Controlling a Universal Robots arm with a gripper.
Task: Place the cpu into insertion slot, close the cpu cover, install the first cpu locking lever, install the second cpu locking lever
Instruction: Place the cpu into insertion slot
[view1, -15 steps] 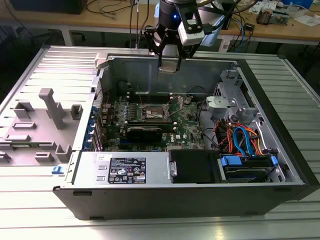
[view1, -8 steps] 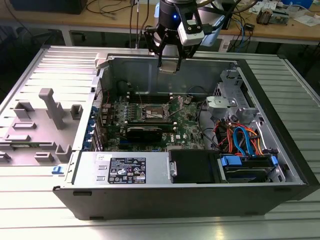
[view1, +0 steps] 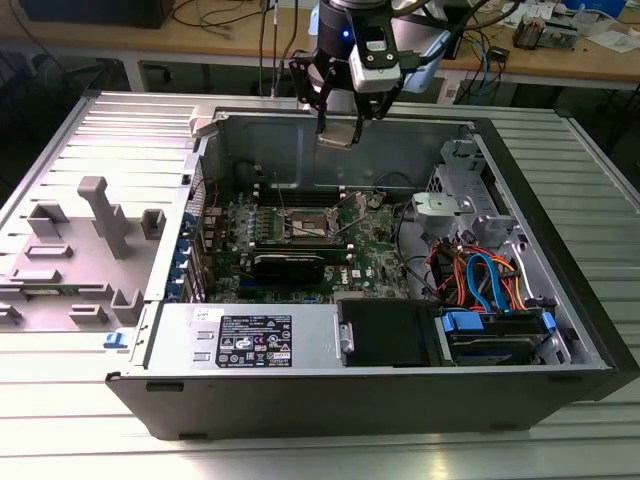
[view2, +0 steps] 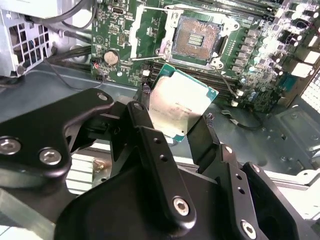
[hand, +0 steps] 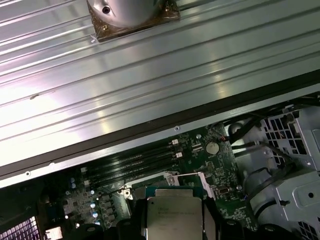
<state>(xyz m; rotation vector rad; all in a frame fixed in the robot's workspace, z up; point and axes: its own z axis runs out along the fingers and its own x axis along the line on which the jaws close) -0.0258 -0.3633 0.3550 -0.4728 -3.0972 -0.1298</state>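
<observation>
gripper (view2: 176, 116): black two-finger, pinching flat square silvery-topped cpu (view2: 182, 102) by opposite edges, leaving underside free.
insertion slot (view2: 196, 41): square dark metal-rimmed socket, uncovered to receive chip, well apart.

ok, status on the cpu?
Gripper shut on cpu, held above the open case. Insertion slot empty, uncovered. No obstruction seen over the slot.

Open computer case (view1: 350, 395) on ribbed table (view1: 80, 440) — orange-blue cables (view1: 480, 275) inside, grey fixtures (view1: 100, 210) beside.
</observation>
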